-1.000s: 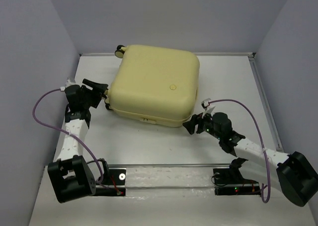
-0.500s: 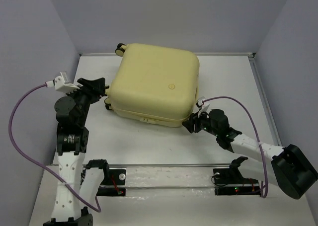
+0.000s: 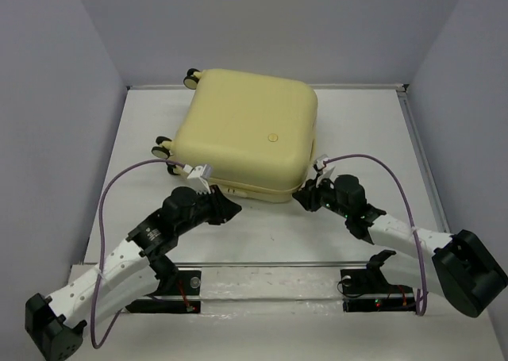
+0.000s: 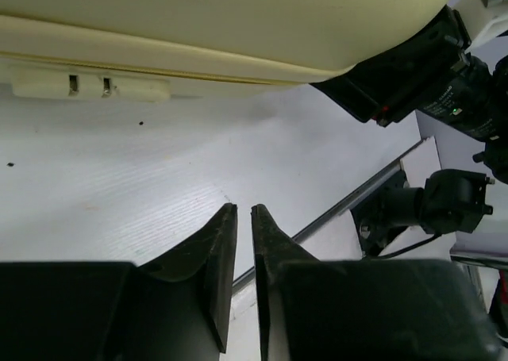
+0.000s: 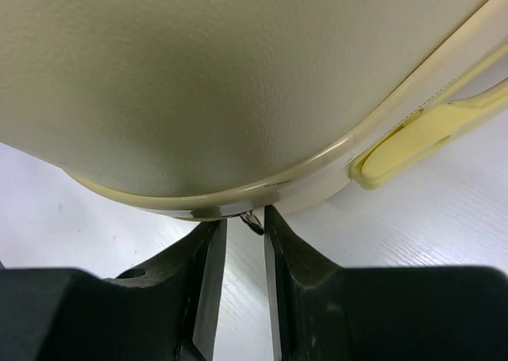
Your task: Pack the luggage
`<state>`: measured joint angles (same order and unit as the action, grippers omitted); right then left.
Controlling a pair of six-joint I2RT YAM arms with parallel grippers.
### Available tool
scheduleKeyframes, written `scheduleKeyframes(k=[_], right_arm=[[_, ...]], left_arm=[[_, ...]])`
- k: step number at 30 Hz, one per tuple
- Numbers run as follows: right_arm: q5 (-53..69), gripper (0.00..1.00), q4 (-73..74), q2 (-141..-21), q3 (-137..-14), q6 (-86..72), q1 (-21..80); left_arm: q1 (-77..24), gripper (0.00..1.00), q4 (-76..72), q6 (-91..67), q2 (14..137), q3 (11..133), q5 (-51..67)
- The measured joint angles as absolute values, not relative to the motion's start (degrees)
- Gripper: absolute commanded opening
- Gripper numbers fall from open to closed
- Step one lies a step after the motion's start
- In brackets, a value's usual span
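The pale yellow luggage [image 3: 246, 131] lay shut and flat toward twelve o'clock on the table [image 3: 262, 238]. The left gripper [image 3: 232, 209] sat near its six o'clock edge, pincer almost closed on nothing. The right gripper [image 3: 300, 194] met its five o'clock corner, pincer narrow around a small metal tab [image 5: 252, 220]. Whether it pinched, I couldn't tell.

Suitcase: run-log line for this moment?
pale yellow hard-shell suitcase: closed, flat on white table | left fingers: nearly shut, empty, facing near edge | right fingers: flanking small metal tab at corner seam, grip unclear
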<state>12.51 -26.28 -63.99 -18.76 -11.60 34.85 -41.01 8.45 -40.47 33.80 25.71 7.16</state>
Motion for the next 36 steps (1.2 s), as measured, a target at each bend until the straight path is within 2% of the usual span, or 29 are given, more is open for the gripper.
scheduleKeyframes(k=[5, 6, 7, 10, 18, 27, 33, 36], right_arm=[[12.99, 0.34, -26.17, -63.46, -18.76, -11.57, 34.85], [13.02, 0.32, -26.17, -63.46, -18.76, -11.6, 34.85], [13.1, 0.2, -26.2, -63.46, -18.76, -11.6, 34.85], [12.78, 0.07, -26.15, -63.46, -18.76, -11.75, 34.81], [12.99, 0.07, -26.24, -63.35, -18.72, -13.28, 34.7], [13.37, 0.07, -27.88, -63.35, -17.89, -14.55, 34.68], [13.63, 0.07, -27.9, -63.35, -17.87, -14.83, 34.68], [13.98, 0.07, -27.88, -63.35, -17.85, -15.38, 34.72]], left_arm=[[-45.32, 0.53, -0.32, -42.76, 43.46, 25.5, 3.95], [-45.54, 0.63, -1.63, -42.85, 45.74, 25.5, 2.83], [-45.65, 0.68, -2.02, -42.98, 46.96, 25.5, 1.93], [-45.65, 0.8, -2.9, -43.44, 47.86, 25.45, -2.76], [-41.3, 0.82, -3.68, -40.6, 45.76, 24.4, -10.2], [-37.58, 0.86, -5.63, -35.42, 55.11, 23.64, -9.17], [-36.99, 0.81, -10.17, -32.08, 55.57, 23.59, -7.55], [-36.91, 0.71, -12.67, -30.57, 57.28, 23.59, -5.76]])
